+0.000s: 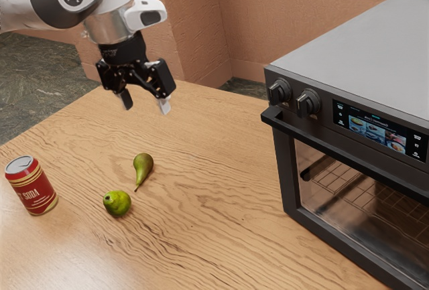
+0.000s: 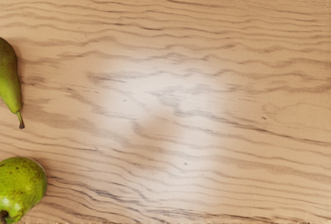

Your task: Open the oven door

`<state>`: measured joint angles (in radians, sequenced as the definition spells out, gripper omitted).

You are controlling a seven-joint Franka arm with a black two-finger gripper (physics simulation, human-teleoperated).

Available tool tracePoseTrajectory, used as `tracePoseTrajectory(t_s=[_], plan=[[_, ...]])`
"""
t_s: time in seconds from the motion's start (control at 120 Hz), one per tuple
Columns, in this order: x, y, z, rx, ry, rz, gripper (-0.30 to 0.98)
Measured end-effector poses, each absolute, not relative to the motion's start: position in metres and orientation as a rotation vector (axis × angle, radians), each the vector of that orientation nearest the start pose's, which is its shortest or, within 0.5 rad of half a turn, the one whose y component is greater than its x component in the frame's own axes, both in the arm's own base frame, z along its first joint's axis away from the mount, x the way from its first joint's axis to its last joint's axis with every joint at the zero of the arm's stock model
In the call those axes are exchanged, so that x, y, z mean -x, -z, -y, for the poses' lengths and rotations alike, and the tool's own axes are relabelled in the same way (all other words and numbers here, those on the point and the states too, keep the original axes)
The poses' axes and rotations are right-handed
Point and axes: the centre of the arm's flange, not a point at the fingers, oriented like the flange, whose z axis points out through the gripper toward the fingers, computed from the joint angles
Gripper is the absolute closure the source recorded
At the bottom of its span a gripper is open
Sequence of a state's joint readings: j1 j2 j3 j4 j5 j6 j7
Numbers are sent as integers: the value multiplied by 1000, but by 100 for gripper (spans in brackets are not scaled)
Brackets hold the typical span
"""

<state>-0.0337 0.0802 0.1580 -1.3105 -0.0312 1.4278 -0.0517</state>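
While gripper (image 1: 145, 104) hangs wide above table (image 1: 201, 250), wood spans between pears (image 1: 143, 166) and oven edge (image 1: 289, 193).

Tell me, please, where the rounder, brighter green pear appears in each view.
Exterior view: the rounder pear lies in the exterior view's left half, below centre.
Wrist view: partly cut off at the picture's edge, near the slimmer pear's stem.
Shared landmark: the slimmer pear, beside it.

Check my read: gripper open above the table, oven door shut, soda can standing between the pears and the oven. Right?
Not the can's position: the exterior view shows the soda can standing with the pears between it and the oven. Rest holds: gripper open above the table, oven door shut.
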Motion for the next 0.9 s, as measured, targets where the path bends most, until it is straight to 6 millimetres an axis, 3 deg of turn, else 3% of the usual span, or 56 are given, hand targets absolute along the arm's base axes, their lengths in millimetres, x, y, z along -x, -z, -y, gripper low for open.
tracePoseTrajectory(t_s=[0.208, 0.217, 0.25, 0.283, 0.317, 0.35, 0.383, 0.417, 0.442, 0.467, 0.567, 0.65, 0.9], plan=[[-556, -693, -59, 3147, 61, 283, 0], [-555, -698, -60, 3147, 76, 281, 0], [-533, -751, -57, 3147, 250, 219, 0], [-498, -805, -50, 3155, 423, 82, 0], [-475, -830, -40, 3130, 481, -69, 0], [-463, -841, 0, 3102, 488, -308, 0], [-451, -838, 71, 3045, 471, -649, 0], [-425, -830, 135, 2952, 450, -967, 0], [-410, -819, 160, 2889, 432, -1139, 1], [-402, -809, 174, 2833, 425, -1267, 1], [-400, -783, 197, 2624, 428, -1641, 0], [-405, -773, 212, 2437, 453, -1883, 0], [-410, -747, 236, 1945, 453, -2332, 0]])
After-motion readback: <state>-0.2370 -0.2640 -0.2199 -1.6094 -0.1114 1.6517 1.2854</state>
